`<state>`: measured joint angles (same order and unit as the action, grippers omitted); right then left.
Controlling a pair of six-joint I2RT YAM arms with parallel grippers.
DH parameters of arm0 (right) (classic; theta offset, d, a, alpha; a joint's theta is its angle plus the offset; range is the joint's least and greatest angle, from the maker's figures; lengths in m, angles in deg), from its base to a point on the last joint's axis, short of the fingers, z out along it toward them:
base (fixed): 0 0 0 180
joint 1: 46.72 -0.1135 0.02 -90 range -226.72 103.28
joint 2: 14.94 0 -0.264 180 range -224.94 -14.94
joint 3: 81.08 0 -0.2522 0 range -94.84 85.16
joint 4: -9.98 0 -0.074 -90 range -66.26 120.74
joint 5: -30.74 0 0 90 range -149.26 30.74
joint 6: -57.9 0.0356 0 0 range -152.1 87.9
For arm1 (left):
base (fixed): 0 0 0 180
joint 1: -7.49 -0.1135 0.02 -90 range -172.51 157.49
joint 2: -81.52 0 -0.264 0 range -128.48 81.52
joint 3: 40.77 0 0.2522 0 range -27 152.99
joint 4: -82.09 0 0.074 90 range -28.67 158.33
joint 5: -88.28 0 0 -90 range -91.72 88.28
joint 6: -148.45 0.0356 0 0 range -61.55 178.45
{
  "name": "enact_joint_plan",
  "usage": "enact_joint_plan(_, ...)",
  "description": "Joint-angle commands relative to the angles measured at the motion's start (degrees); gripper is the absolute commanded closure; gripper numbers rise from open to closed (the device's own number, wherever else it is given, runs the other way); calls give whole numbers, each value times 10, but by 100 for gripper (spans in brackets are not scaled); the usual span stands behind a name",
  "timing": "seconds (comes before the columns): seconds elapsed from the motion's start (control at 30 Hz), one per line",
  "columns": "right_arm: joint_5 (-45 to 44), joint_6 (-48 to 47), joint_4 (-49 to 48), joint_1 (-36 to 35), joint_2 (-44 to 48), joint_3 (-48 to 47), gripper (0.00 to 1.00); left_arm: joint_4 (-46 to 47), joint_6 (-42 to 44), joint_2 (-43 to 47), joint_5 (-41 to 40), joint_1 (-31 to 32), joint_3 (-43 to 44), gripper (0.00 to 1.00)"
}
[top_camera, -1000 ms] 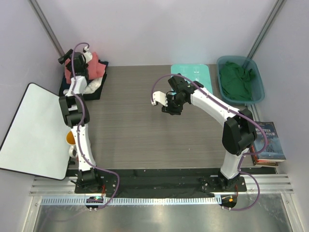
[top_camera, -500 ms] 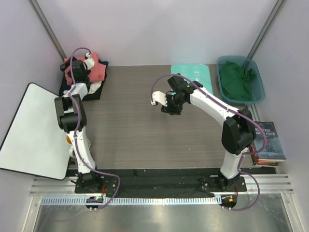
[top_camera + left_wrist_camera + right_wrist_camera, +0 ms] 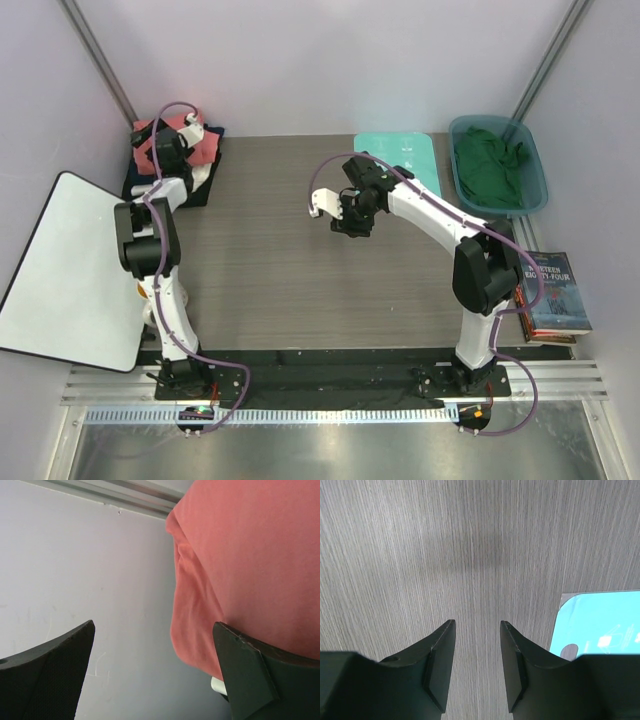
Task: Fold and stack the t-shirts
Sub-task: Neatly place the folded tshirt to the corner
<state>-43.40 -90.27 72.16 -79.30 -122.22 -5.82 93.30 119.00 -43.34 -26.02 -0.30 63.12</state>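
A coral-red t-shirt (image 3: 198, 146) lies on top of a pile at the table's back left corner, over a white t-shirt (image 3: 201, 173) and a navy blue t-shirt (image 3: 140, 186). My left gripper (image 3: 158, 140) is over this pile by the wall. In the left wrist view it (image 3: 154, 626) is open wide, with the coral-red t-shirt (image 3: 250, 555) against its right finger and nothing between the jaws. A dark green t-shirt (image 3: 490, 166) lies crumpled in a bin. My right gripper (image 3: 335, 211) is open and empty above the bare table (image 3: 477, 626).
A mint-green board (image 3: 398, 156) lies at the back, its corner in the right wrist view (image 3: 600, 625). A teal bin (image 3: 537, 190) stands at the back right. Books (image 3: 556, 294) lie on the right, a white board (image 3: 70, 262) and a yellow cup (image 3: 145, 288) on the left.
My left gripper has shifted slightly to the right and toward me, still over the pile. My right gripper has shifted slightly left and stays open.
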Motion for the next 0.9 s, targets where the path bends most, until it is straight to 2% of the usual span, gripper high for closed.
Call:
enact_joint_plan(0.0, 3, 6, -2, -3, 11, -14, 54, 65, 33, -30, -23, -16, 32, 0)
enact_joint_plan(0.27, -4, 3, -2, -3, 15, -7, 54, 63, 63, -95, -47, -41, 102, 0)
enact_joint_plan(0.47, -7, 2, -2, -3, 12, -10, 54, 99, 116, -128, -87, -47, 103, 0)
enact_joint_plan(0.7, -3, 3, -1, -5, 6, -17, 54, 139, 126, -154, -89, -55, 120, 0)
enact_joint_plan(0.77, -3, 3, -1, -5, 5, -18, 54, 182, 112, -128, -67, -55, 81, 0)
enact_joint_plan(0.87, -2, 3, 0, -5, 5, -17, 54, 209, 83, -84, 10, -52, 23, 0)
